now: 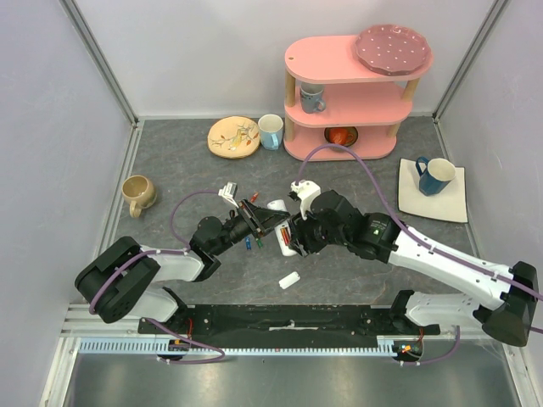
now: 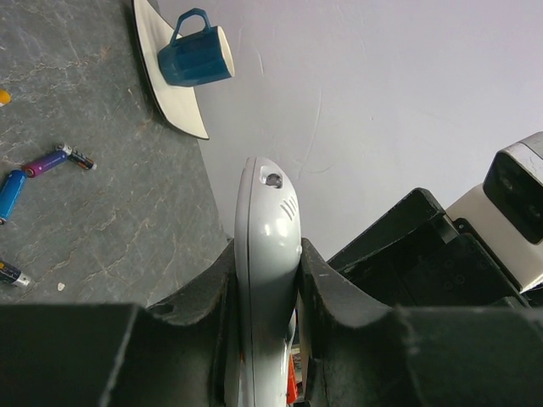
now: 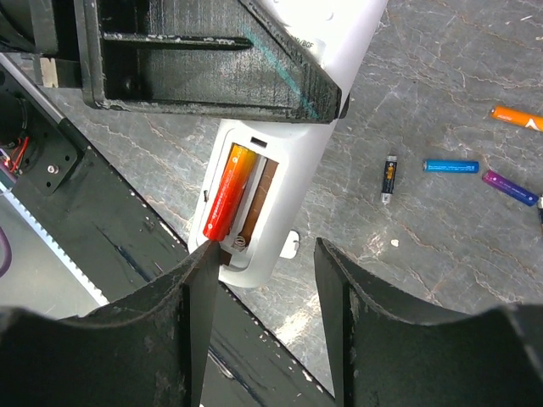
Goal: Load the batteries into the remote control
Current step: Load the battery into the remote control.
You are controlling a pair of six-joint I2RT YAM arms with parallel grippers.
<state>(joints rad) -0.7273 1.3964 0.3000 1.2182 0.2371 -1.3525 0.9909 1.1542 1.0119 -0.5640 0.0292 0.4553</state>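
**A:** What's on the bench point(image 1: 170, 170)?

**B:** At centre frame, the left end effector point(image 2: 267, 254) is clamped on the remote control point(image 2: 267, 220). The right end effector point(image 3: 263, 250) has its fingers spread and empty at the open bay.

**A:** And the batteries?

**B:** One red-orange battery point(image 3: 227, 191) lies in the bay, and the slot beside it is bare. Loose batteries point(image 3: 450, 166) lie at the right of the frame.

**A:** Risks?

**B:** A hard push could twist the remote in its grip or pop that battery out. The arms crowd each other, but there is open bench around the loose batteries.

White remote point(image 3: 299, 170), red-orange battery point(image 3: 229, 191) inside
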